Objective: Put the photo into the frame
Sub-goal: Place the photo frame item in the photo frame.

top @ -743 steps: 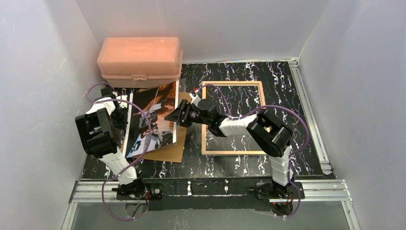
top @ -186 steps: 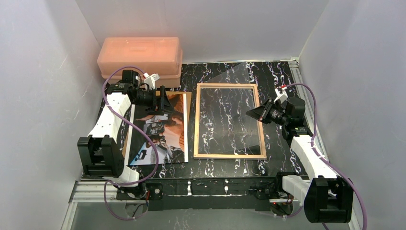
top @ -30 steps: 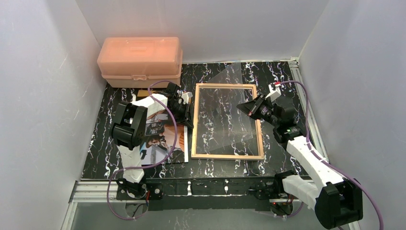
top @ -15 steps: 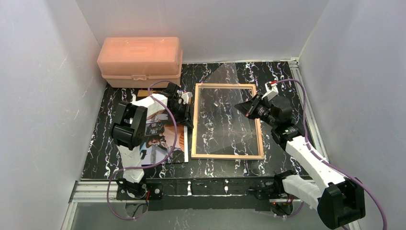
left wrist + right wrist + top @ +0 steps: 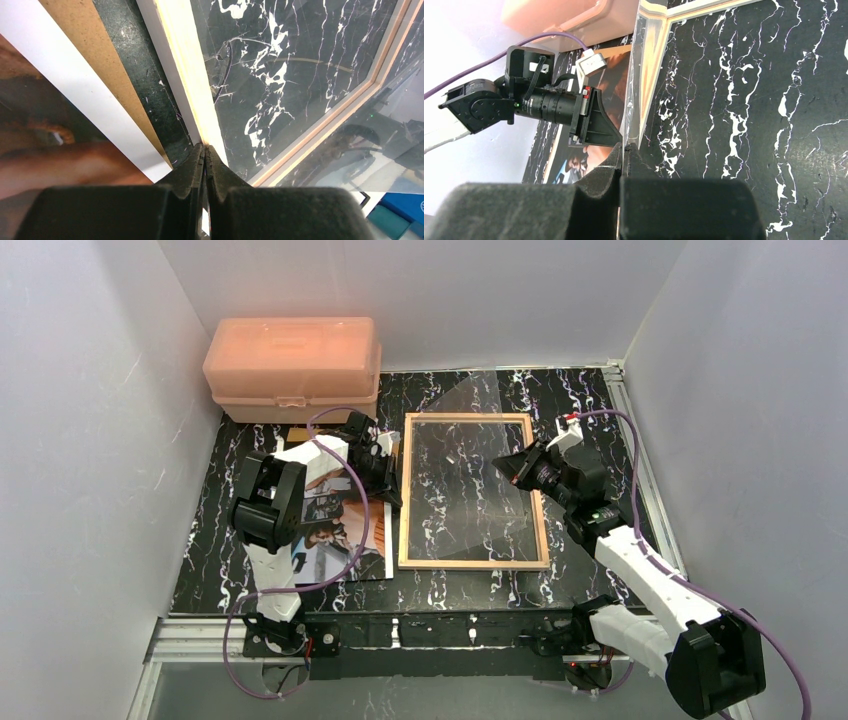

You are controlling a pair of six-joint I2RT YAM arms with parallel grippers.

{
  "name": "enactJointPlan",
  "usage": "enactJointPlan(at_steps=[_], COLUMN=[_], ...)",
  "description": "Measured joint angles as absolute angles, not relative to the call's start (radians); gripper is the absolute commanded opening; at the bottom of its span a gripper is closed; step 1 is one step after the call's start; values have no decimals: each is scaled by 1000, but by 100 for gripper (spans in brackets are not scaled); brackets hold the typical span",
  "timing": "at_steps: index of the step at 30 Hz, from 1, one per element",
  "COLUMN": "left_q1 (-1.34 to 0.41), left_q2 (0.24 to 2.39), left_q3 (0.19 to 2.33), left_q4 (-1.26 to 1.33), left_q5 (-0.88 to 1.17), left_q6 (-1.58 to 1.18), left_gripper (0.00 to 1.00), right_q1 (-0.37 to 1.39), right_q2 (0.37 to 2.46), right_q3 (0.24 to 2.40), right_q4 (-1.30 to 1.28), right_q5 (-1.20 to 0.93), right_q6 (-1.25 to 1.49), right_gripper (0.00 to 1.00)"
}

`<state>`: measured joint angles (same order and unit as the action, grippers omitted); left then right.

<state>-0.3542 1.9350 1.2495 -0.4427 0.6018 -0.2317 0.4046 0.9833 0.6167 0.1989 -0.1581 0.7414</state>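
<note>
The frame [image 5: 470, 563] lies flat mid-table, tan wood back up. Its clear pane [image 5: 478, 430] stands tilted up out of it, and my right gripper [image 5: 503, 470] is shut on the pane's edge. From the right wrist, the gripper [image 5: 624, 146] pinches the pane [image 5: 635, 85] seen edge-on. My left gripper [image 5: 394, 492] is shut with nothing in it. Its tips [image 5: 205, 146] rest against the frame's left rail [image 5: 187, 75]. The photo [image 5: 335, 530] lies picture-up left of the frame, partly under the left arm; its white border [image 5: 60, 75] shows in the left wrist view.
A brown backing board [image 5: 75, 45] lies under the photo, its edge showing. A pink plastic box [image 5: 292, 368] stands at the back left. White walls close in three sides, with metal rails [image 5: 640, 470] along the right edge.
My right gripper has moved a little farther back with the pane. The frame has slid slightly left. The left gripper stays at the frame's left rail.
</note>
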Motion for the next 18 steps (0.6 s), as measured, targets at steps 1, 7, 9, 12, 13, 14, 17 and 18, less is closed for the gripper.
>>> enactJointPlan(at_steps=[1, 7, 9, 12, 13, 14, 17, 18], left_q1=[-354, -352, -349, -346, -346, -346, -346, -346], left_q2=[1935, 1934, 1934, 1934, 1934, 1934, 1933, 1933], left_q3=[1250, 1250, 1250, 1250, 1250, 1250, 1250, 1250], left_q4=[-443, -443, -443, -443, -443, -443, -444, -444], left_q5=[601, 599, 598, 598, 597, 597, 597, 596], left_q6=[-232, -228, -228, -228, -227, -227, -224, -224], left_gripper=[0, 0, 0, 0, 0, 0, 0, 0], right_q1=[404, 405, 405, 405, 405, 405, 405, 405], right_q2=[984, 991, 998, 1005, 1005, 1005, 1005, 1005], right_q3=[617, 615, 615, 615, 614, 614, 614, 614], right_q4=[197, 206, 212, 213, 213, 213, 212, 212], right_q5=[-155, -155, -155, -151, -150, -149, -147, -147], right_q6=[744, 756, 756, 756, 755, 755, 752, 751], right_gripper=[1, 1, 1, 1, 1, 1, 1, 1])
